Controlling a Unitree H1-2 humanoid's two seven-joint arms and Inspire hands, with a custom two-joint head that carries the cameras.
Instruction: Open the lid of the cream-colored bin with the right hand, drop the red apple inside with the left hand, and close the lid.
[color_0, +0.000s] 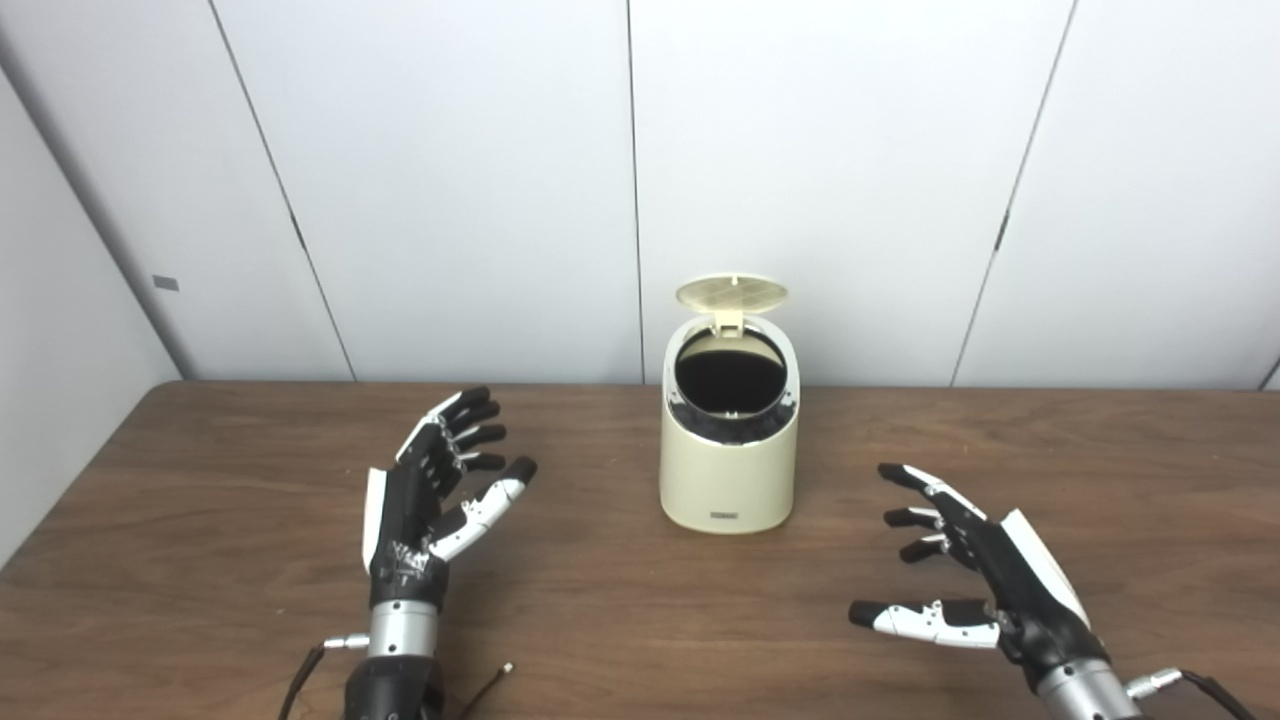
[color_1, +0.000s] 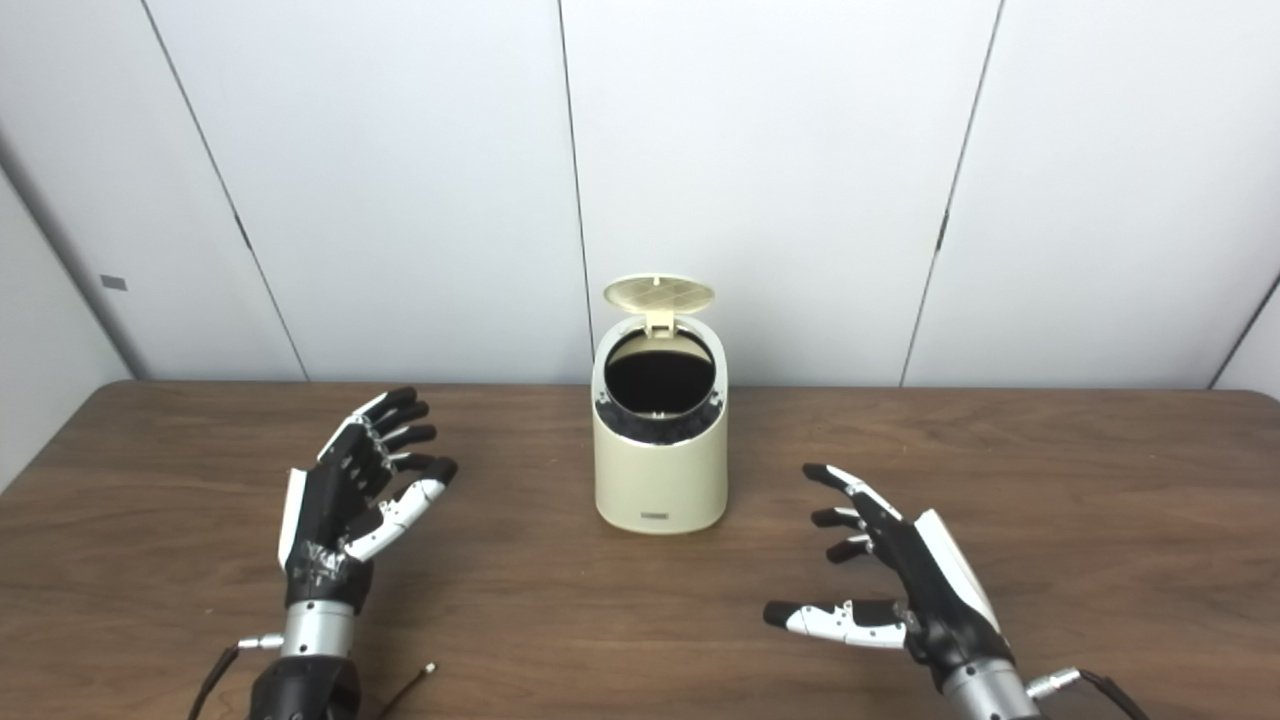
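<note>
Bin: my cream bin (color_0: 729, 470) stands upright on the worktop (color_0: 200, 560), toward the back edge, between my 2 hands and farther out than both.
Lid: its lid (color_0: 731, 292) is tipped up at the rear hinge, so the dark round mouth faces me.
Left hand: my left hand (color_0: 425, 490) holds nothing, fingers spread, palm turned toward the bin, well apart from it.
Right hand: my right hand (color_0: 975, 570) holds nothing, fingers apart and pointing left, near the bin's right side but not touching.
</note>
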